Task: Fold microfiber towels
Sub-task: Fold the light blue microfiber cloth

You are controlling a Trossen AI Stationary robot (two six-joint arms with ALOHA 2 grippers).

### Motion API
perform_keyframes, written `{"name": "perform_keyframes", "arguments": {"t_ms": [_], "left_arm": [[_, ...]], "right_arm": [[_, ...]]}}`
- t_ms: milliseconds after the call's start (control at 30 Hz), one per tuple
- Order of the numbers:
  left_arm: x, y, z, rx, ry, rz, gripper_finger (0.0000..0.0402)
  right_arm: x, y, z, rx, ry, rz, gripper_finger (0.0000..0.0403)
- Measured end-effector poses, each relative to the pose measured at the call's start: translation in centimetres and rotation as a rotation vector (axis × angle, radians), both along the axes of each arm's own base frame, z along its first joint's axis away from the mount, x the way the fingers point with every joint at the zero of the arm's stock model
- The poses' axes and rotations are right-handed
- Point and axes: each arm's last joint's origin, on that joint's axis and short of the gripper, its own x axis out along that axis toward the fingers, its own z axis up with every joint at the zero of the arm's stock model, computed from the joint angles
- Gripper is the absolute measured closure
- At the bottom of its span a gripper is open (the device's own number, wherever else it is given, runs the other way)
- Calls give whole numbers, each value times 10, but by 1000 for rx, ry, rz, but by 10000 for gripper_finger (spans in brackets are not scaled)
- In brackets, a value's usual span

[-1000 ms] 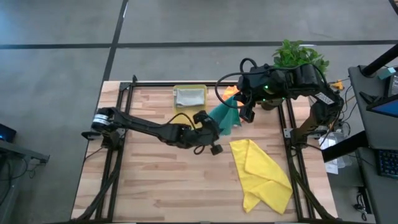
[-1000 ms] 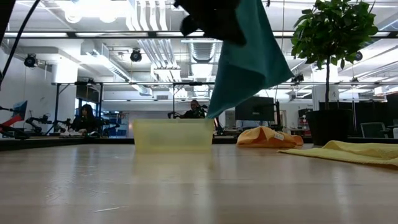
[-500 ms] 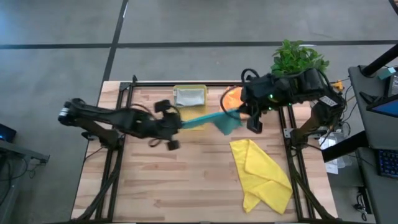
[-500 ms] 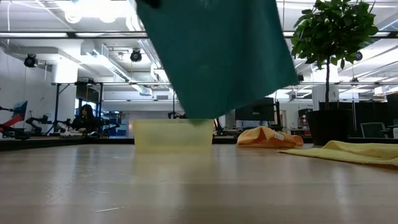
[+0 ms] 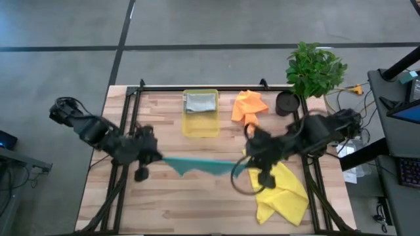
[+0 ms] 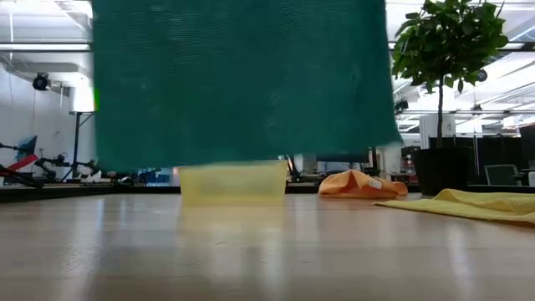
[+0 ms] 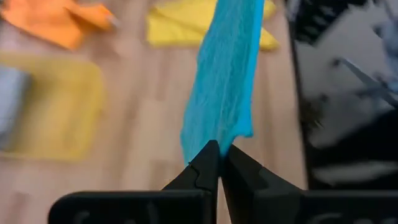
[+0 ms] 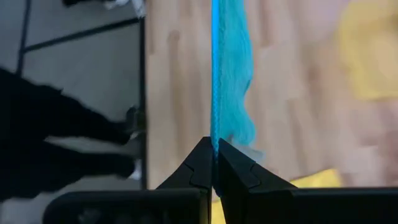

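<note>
The teal towel (image 5: pixel 197 164) hangs spread between my two grippers above the middle of the table. In the low view it is a wide flat sheet (image 6: pixel 242 84) whose lower edge stays clear of the table. My left gripper (image 5: pixel 156 159) is shut on its left end and my right gripper (image 5: pixel 245 164) on its right end. The yellow towel (image 5: pixel 282 190) lies crumpled at the near right. The orange towel (image 5: pixel 248 105) lies bunched at the far right. The grey towel (image 5: pixel 200 102) lies in the yellow tray (image 5: pixel 200 124). My left gripper pinches the towel's upper left end (image 7: pixel 214 134) between its two shut fingers, coming slanted down from the table's left. The towel runs taut away from the fingertips and hangs below, clear of the table. My right gripper pinches the towel's upper right end (image 8: pixel 214 134) between its two shut fingers, coming slanted down from the table's right. The top edge runs taut toward the other gripper and the cloth hangs below it, clear of the table.
A potted plant (image 5: pixel 315 65) stands at the far right corner. The black frame rails (image 5: pixel 128 131) run along the table's left and right sides. Bare wood (image 5: pixel 190 203) lies below and in front of the hanging towel.
My left gripper has gone toward the table's left and near edges, and my right gripper toward the near edge, both still shut on the teal towel. The towel, bunched between them a second ago, is now spread out flat and drawn taut, hanging clear of the table.
</note>
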Motion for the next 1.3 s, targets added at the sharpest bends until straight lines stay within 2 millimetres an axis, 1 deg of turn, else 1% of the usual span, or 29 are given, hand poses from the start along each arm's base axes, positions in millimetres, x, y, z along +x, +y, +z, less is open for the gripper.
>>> {"name": "perform_keyframes", "arguments": {"t_ms": [133,233,300,367,433,500,633,700,767,867,933,1000,1133,1233,1300], "left_arm": [[-5,-24,-23,-152,124,-149,401],[-3,-40,-39,-259,91,-252,401],[-2,-45,-50,-309,25,-283,401],[-2,-46,-58,-360,-34,-288,401],[-3,-44,-66,-391,-68,-284,401],[-4,-41,-69,-392,-103,-258,401],[-1,-32,-79,-303,-142,-211,401],[5,-26,-87,-264,-153,-189,401],[15,-21,-94,-274,-167,-169,401],[27,-19,-103,-349,-195,-203,401],[31,-21,-108,-369,-202,-221,401],[33,-22,-112,-362,-209,-217,401],[40,-21,-118,-273,-260,-161,401],[49,-19,-120,-205,-320,-109,401],[59,-16,-121,-194,-364,-110,397]], "right_arm": [[5,20,-32,88,52,28,395],[11,32,-50,246,13,81,395],[17,38,-61,354,-33,122,395],[21,38,-74,412,-50,103,395],[22,36,-79,464,-52,74,395],[23,32,-79,490,-54,64,395],[26,26,-78,492,-63,50,395],[28,21,-77,498,-71,41,395],[32,18,-73,560,-86,64,395],[40,19,-62,713,-128,154,395],[47,23,-58,770,-177,201,395],[52,26,-57,793,-210,229,395],[68,18,-61,798,-204,231,395],[81,13,-65,803,-187,227,395],[85,13,-64,804,-175,230,395]]}}
